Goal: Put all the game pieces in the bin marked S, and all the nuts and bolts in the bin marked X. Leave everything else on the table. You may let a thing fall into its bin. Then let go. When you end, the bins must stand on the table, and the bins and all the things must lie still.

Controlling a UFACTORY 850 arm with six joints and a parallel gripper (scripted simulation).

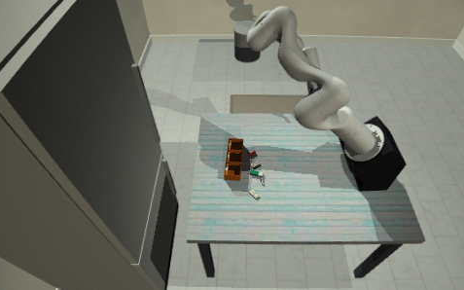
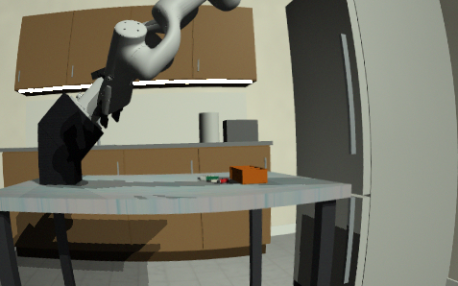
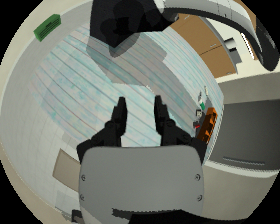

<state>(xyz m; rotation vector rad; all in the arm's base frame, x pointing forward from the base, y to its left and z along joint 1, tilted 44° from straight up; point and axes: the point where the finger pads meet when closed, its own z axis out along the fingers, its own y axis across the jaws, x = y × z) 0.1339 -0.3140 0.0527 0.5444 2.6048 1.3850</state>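
I see a dark refrigerator [image 1: 77, 122] beside a pale striped table [image 1: 315, 214]. My grey arm [image 1: 315, 104] curls high above its black pedestal [image 1: 388, 170]. An orange bin row [image 1: 233, 159] sits on the table, small pieces [image 1: 257, 172] scattered just beside it. The gripper [image 3: 141, 117] hangs well above, half-closed, fingers holding nothing.

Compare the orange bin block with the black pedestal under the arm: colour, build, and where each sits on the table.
The orange bin block is low and long, with open compartments in a row; the black pedestal is a tall, solid, closed block. The bin block lies near the table's fridge-side edge with small items beside it; the pedestal stands at the opposite end, carrying the arm. Both rest on the striped table.
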